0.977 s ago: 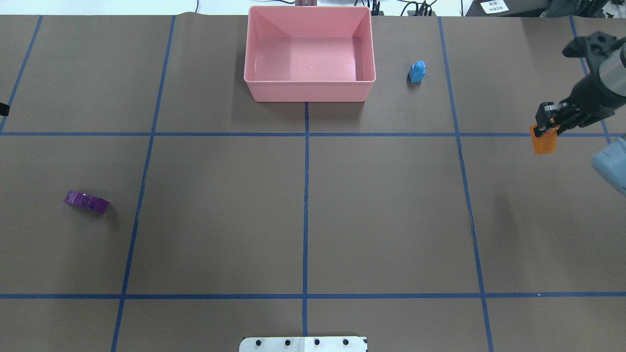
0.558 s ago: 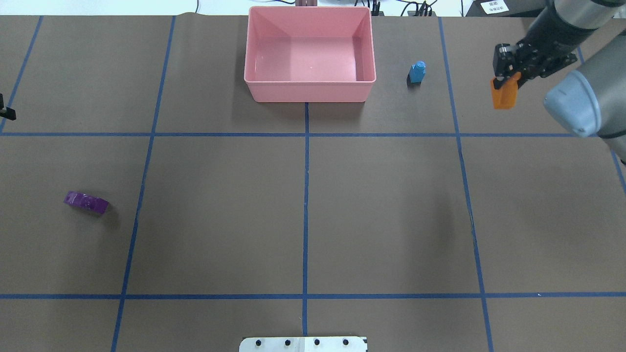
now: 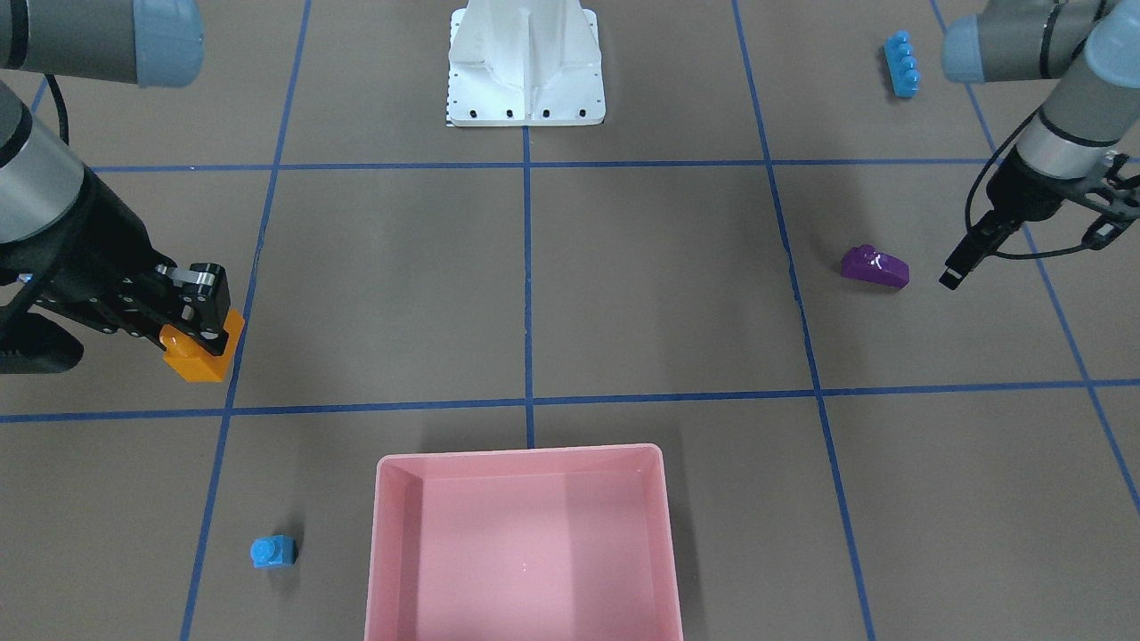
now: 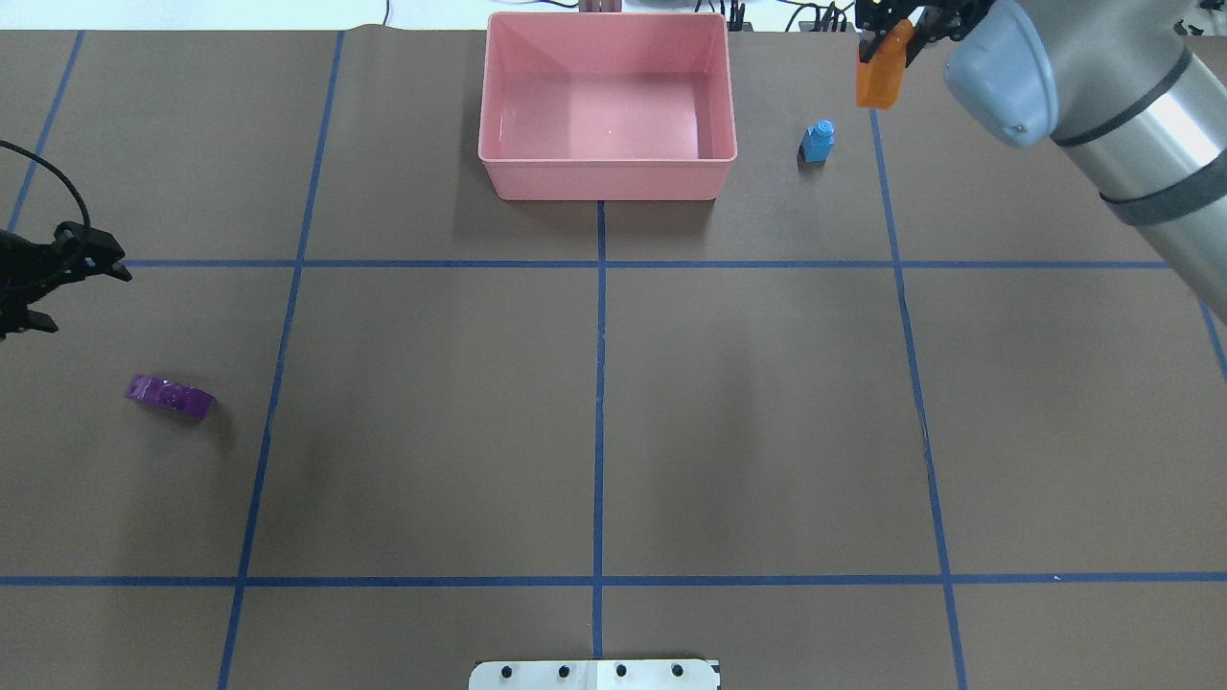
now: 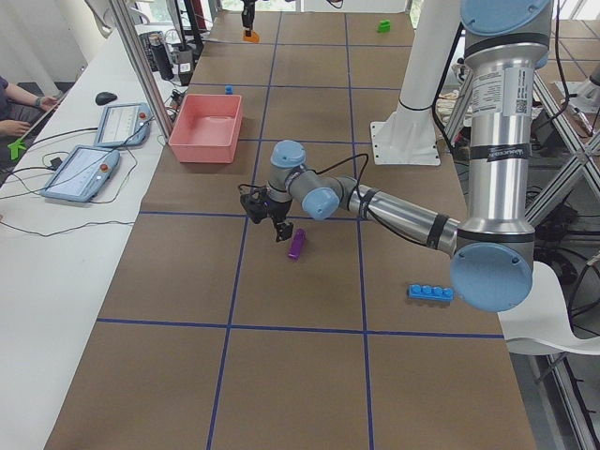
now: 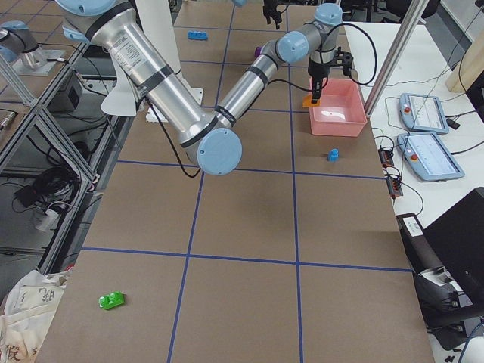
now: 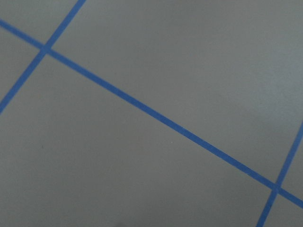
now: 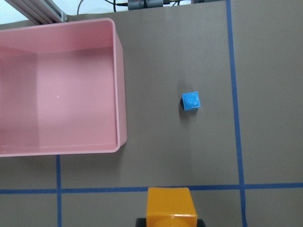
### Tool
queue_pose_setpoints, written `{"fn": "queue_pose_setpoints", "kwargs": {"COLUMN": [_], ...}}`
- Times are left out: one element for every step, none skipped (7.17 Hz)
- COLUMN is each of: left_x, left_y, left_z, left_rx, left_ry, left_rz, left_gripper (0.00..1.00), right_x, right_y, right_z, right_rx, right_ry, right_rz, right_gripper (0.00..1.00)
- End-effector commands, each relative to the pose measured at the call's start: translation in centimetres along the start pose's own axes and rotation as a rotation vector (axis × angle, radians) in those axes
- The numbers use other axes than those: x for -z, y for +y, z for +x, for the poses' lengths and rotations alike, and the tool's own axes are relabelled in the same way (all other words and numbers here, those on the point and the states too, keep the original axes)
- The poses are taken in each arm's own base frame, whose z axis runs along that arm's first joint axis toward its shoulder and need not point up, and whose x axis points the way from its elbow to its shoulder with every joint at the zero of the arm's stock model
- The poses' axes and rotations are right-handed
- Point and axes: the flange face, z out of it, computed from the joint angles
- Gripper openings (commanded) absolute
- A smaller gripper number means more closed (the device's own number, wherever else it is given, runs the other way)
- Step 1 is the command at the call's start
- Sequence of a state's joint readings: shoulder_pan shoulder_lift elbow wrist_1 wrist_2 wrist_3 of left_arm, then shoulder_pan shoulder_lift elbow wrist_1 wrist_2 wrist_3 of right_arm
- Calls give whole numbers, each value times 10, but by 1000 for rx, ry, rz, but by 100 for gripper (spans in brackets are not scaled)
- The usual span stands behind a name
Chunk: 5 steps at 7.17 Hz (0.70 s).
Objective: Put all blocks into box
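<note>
The right gripper clamps the orange block, arm outstretched near the box; the left gripper seems parted near the purple block.

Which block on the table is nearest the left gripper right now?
The purple sloped block, just beside the left gripper; the long blue block and small blue block lie much farther off.

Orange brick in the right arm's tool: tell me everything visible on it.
The small glossy orange plastic studded brick is clamped in the right tool, held clear of the brown table. Its faces look smooth and intact, and the front view shows what looks like one round stud by the tool. It is outside the pink plastic box, on the side where the small blue single-stud brick stands. Only the tool touches it.
</note>
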State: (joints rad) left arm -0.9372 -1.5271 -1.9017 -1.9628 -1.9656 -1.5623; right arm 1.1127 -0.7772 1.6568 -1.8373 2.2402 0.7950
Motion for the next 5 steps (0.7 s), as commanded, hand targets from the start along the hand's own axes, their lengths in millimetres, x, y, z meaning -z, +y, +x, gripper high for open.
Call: {"fn": "queue_pose_setpoints", "kwargs": {"left_x": [-30,-37,-41,-50,-56], "left_y": [45,55,60,65,72], "left_z": [6,6,4,-4,-8], "left_rx": [82,69,77,79,86], "left_ry": [-30,-41,-53,-107,-143], "left_rz": [49,56,51,43,38], "left_gripper": [100,100,100,100,100], "right_x": [-24,-46,-59,-70,-91], "right_y": [-48,-68,-80,-84,-81], "right_z": [-52,-83,-90,-102,-114], "right_rx": [28,32,42,66,98], "right_ry": [-58,-75,-70,-75,-73], "right_rz": [97,136,162,185,219], "right_gripper": [0,0,0,0,0]}}
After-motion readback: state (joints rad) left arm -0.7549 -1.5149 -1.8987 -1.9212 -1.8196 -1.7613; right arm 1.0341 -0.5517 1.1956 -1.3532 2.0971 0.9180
